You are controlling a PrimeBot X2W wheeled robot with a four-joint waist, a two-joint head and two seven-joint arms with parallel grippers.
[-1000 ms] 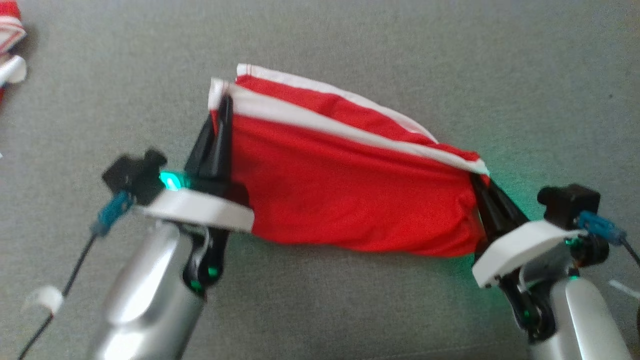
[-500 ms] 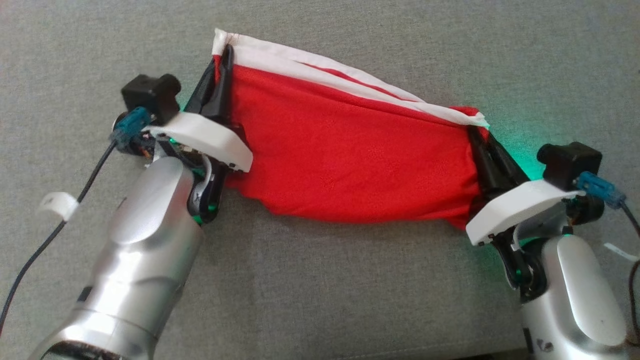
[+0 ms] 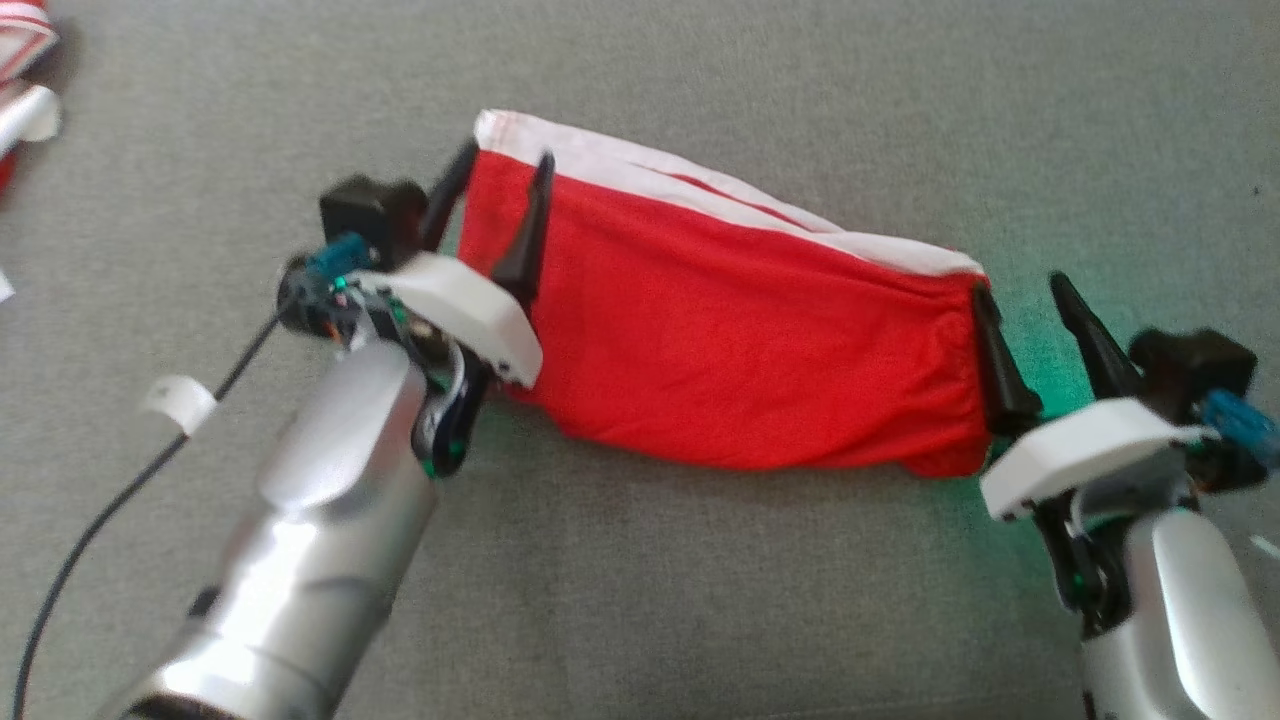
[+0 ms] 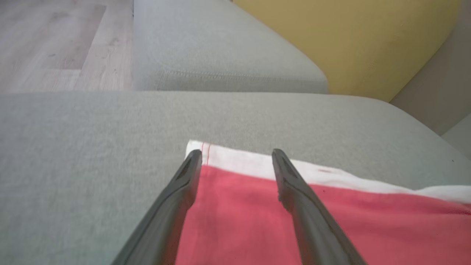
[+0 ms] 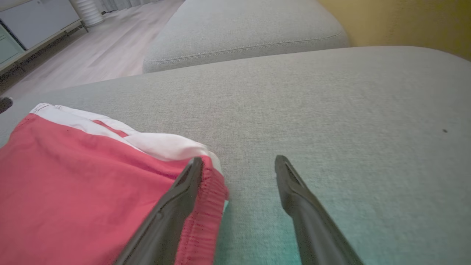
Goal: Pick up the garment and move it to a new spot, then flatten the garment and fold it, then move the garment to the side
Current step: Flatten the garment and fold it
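Observation:
The garment (image 3: pixel 740 340) is a red piece with a white band along its far edge, lying folded in a long strip on the grey cushion (image 3: pixel 700 600). My left gripper (image 3: pixel 507 158) stands open over the garment's left end, one finger on either side of the side edge; the left wrist view has the left gripper (image 4: pixel 236 152) spread above the garment (image 4: pixel 239 213) at its white-banded corner. My right gripper (image 3: pixel 1018 287) is open at the right end. In the right wrist view the right gripper (image 5: pixel 238 159) has one finger over the garment (image 5: pixel 84 176) and the other over bare cushion.
Another red and white cloth (image 3: pixel 20 60) lies at the far left edge of the cushion. A second grey cushion (image 4: pixel 220 48) and a yellow backrest (image 4: pixel 349 40) lie beyond, with wooden floor (image 4: pixel 55 44) past the cushion's edge. A low cabinet (image 5: pixel 33 22) stands on the floor.
Both grippers have opened and let go of the garment's ends, which they held stretched between them. The garment now rests on the cushion. The head camera has shifted.

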